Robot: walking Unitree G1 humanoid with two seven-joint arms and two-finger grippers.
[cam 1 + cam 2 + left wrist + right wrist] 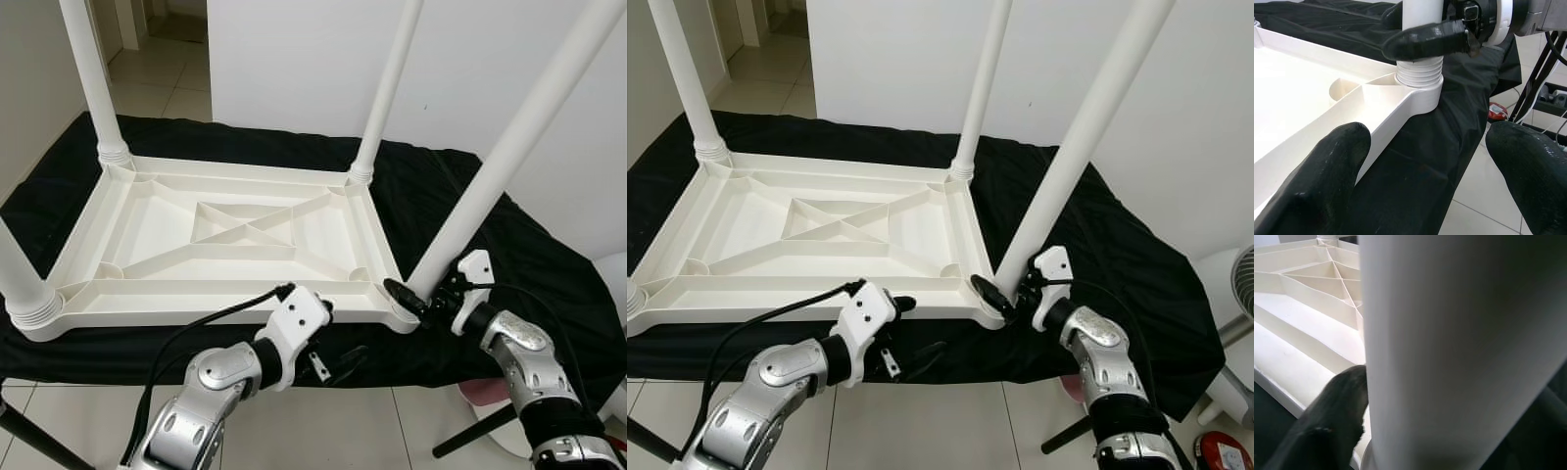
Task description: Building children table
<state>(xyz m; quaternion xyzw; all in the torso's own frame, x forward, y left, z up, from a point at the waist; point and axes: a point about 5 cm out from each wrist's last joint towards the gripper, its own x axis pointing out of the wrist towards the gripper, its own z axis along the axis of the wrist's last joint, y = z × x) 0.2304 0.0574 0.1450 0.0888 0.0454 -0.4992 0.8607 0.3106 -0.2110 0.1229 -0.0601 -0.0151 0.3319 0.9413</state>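
Observation:
A white plastic table top point(225, 294) lies upside down on a black cloth point(470, 196). Legs stand at its far left point(93, 78), far right point(387, 88) and near left point(20, 279) corners. The near right leg point(509, 147) leans outward from its threaded corner socket point(1420, 81). My right gripper point(416, 297) is shut on this leg just above the socket, one finger point(1322, 431) pressed against it. My left gripper point(1425, 186) is open at the table's front edge, close to that corner. One of its fingers point(1317, 181) lies over the rim, the other point(1533, 171) off the edge.
The cloth-covered surface ends just in front of the table top, with tiled floor below. A white fan point(1239, 284) and a red object point(1223, 452) stand at the right. A black stand leg point(29, 436) crosses the floor at the left. A white wall rises behind.

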